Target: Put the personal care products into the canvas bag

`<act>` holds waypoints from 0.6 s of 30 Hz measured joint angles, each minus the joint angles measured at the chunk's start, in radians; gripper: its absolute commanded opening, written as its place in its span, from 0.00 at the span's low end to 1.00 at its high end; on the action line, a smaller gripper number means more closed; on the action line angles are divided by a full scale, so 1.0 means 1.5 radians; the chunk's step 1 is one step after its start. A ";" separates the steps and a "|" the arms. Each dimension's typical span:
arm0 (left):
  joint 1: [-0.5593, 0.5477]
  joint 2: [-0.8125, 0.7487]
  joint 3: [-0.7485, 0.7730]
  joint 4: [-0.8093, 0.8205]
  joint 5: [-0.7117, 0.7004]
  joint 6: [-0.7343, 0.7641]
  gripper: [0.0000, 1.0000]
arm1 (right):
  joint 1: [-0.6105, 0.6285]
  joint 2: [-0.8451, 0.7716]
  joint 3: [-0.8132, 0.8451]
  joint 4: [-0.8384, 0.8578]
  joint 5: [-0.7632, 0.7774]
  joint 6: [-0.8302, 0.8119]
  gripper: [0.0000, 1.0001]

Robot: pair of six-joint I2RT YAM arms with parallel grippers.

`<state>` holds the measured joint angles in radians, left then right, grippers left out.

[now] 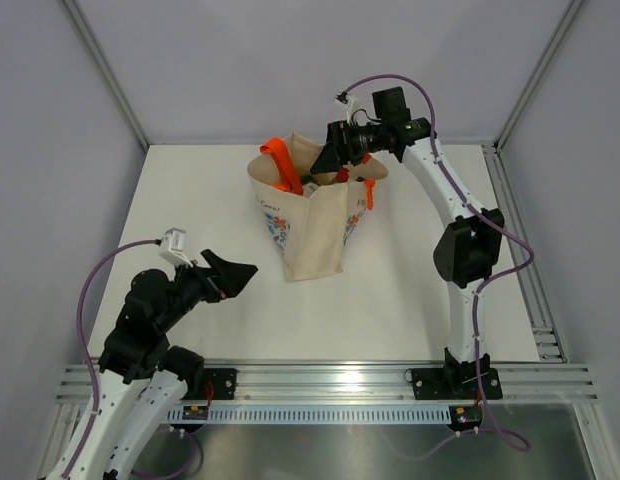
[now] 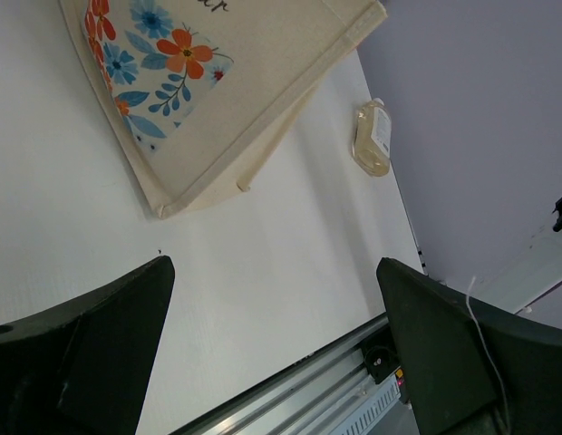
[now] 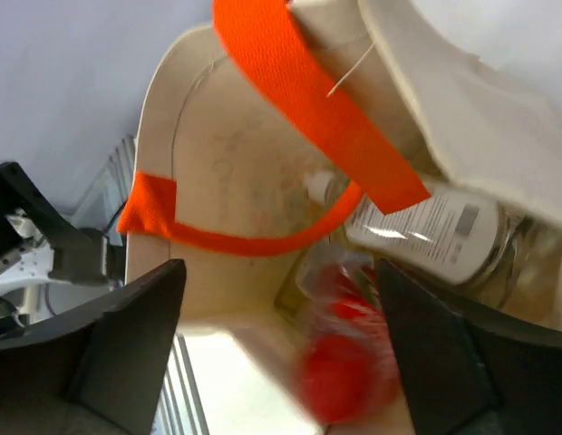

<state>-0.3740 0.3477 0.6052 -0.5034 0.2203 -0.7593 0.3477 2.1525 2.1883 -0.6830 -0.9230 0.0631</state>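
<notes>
The canvas bag [image 1: 312,225] stands upright mid-table, floral print on its near side and orange handles [image 1: 281,160] at its mouth. My right gripper [image 1: 331,158] hovers over the bag's opening. In the right wrist view its jaws [image 3: 279,272] stand wide open. Between them a red bottle [image 3: 349,362] shows blurred inside the bag, touching neither finger. A clear bottle with a white label [image 3: 440,227] lies deeper in the bag under an orange handle [image 3: 308,100]. My left gripper [image 1: 240,275] is open and empty near the table's front left. Its wrist view shows a small pale bottle [image 2: 373,138] lying on the table beyond the bag [image 2: 236,82].
The white table [image 1: 200,200] is fenced by grey walls with aluminium posts. A metal rail [image 1: 330,380] carrying both arm bases runs along the near edge. The right arm [image 1: 460,250] arches over the table's right side up to the bag.
</notes>
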 measured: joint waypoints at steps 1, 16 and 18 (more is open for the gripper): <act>0.000 -0.005 0.000 0.000 0.003 0.001 0.99 | 0.003 -0.014 -0.002 -0.029 0.012 -0.037 1.00; 0.000 -0.082 0.008 -0.068 0.017 0.032 0.99 | -0.106 -0.451 -0.346 0.019 0.374 -0.062 1.00; 0.000 -0.099 -0.001 -0.063 0.019 0.030 0.99 | -0.203 -0.494 -0.419 0.032 0.406 -0.033 1.00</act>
<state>-0.3740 0.1993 0.6044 -0.5980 0.2481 -0.7139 0.0429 1.4109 1.5600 -0.6357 -0.3134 0.0139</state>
